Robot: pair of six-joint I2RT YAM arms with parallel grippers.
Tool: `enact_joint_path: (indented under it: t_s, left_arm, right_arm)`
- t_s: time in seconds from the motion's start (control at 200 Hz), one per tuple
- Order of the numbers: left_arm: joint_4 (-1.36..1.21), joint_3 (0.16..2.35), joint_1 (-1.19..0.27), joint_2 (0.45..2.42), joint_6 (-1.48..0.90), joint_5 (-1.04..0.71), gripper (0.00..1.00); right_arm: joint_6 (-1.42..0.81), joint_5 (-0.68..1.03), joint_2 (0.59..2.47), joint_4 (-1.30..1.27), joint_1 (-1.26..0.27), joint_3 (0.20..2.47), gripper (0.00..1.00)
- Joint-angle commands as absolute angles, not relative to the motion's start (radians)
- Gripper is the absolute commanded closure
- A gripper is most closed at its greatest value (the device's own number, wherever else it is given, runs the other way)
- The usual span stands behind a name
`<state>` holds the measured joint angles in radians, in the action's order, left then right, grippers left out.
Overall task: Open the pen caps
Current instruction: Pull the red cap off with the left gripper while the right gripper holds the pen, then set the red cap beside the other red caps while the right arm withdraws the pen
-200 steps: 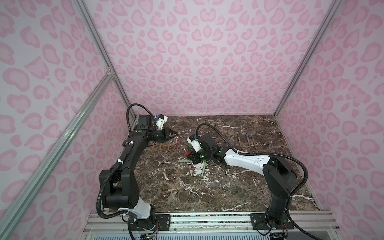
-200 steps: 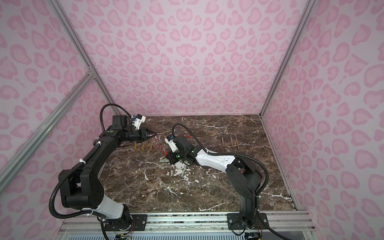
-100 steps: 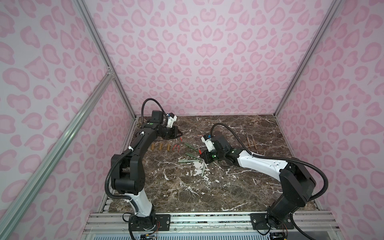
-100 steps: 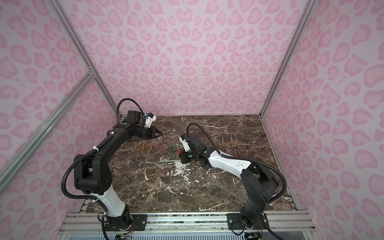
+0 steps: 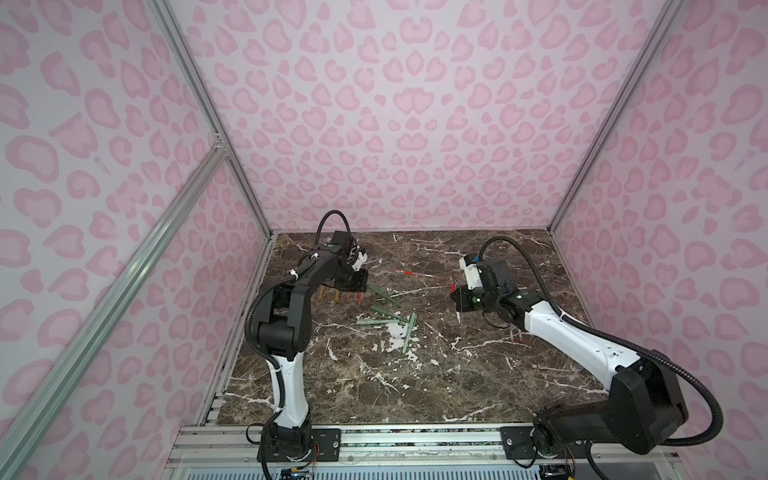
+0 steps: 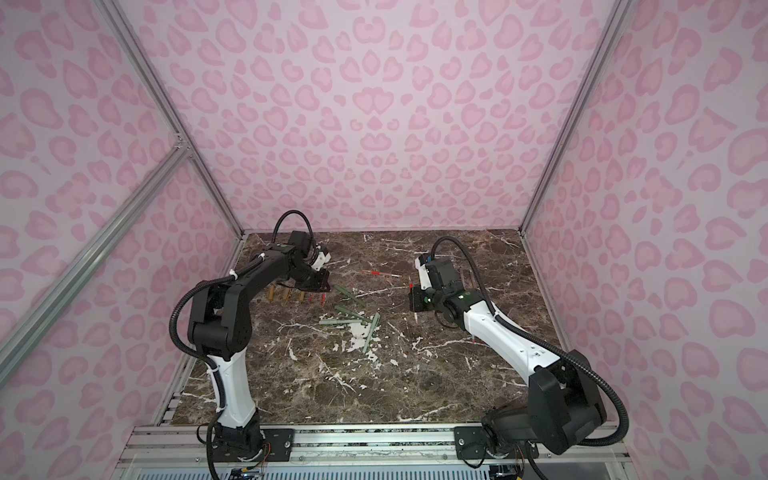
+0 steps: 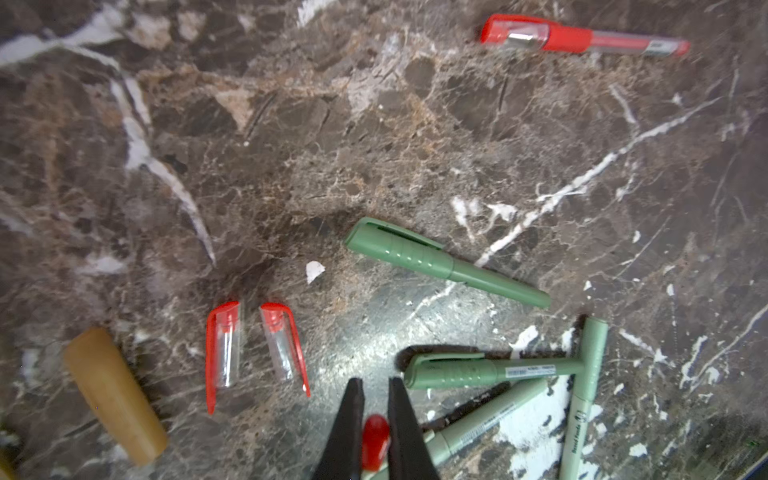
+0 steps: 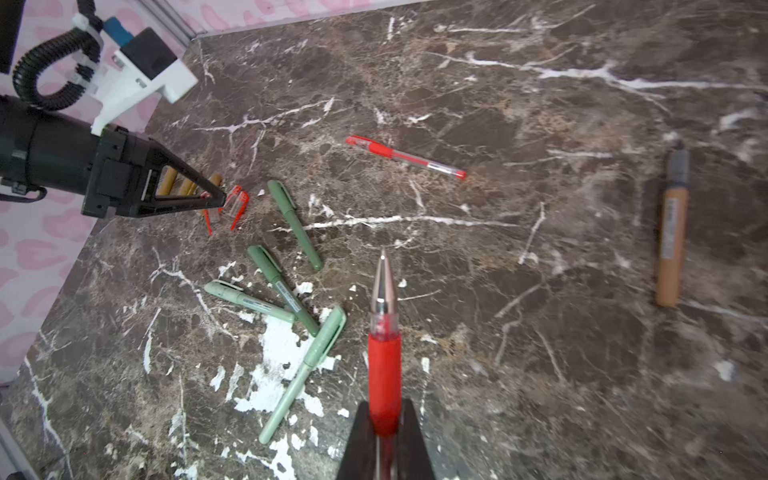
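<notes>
My left gripper [image 7: 376, 382] is shut on a red pen cap [image 7: 375, 440], low over the table beside two loose red caps [image 7: 224, 345] [image 7: 282, 345] and a tan cap [image 7: 112, 395]. In both top views it [image 5: 358, 294] [image 6: 323, 293] hangs by the row of tan caps [image 5: 328, 294]. My right gripper [image 8: 384, 409] is shut on an uncapped red pen body [image 8: 384, 332], metal tip pointing away, held above the table right of centre [image 5: 455, 299]. A capped red pen [image 8: 405, 158] and several capped green pens [image 8: 295, 224] lie between the arms.
An uncapped tan pen body [image 8: 671, 232] lies near the right side. Red-tipped pen bodies [image 5: 514, 334] lie partly under my right arm. Pink patterned walls [image 5: 395, 124] close in the marble table [image 5: 374, 386] on three sides.
The two grippers have drawn apart. My right gripper carried the red pen body to the right. My left gripper came down beside the row of loose caps with the red cap.
</notes>
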<state>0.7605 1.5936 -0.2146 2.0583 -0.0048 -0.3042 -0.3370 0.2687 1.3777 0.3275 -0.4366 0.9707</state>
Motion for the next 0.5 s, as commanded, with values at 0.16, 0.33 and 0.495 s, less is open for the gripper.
enact_joint_path:
  t_s: [0.16,0.33,0.495]
  left_arm:
    - [0.81,1.669,-0.215,2.153,-0.002,-0.276,0.96]
    - [0.816,1.689,-0.215,2.183,-0.001,-0.237,0.92]
    - [0.817,1.696,-0.216,2.192,-0.002,-0.194,0.84]
  right_arm:
    - [-0.309,0.268,1.354,0.392,-0.372,0.93,0.99]
    - [-0.304,0.25,1.356,0.426,-0.345,0.912,0.99]
    - [-0.301,0.234,1.365,0.458,-0.306,0.891,0.99]
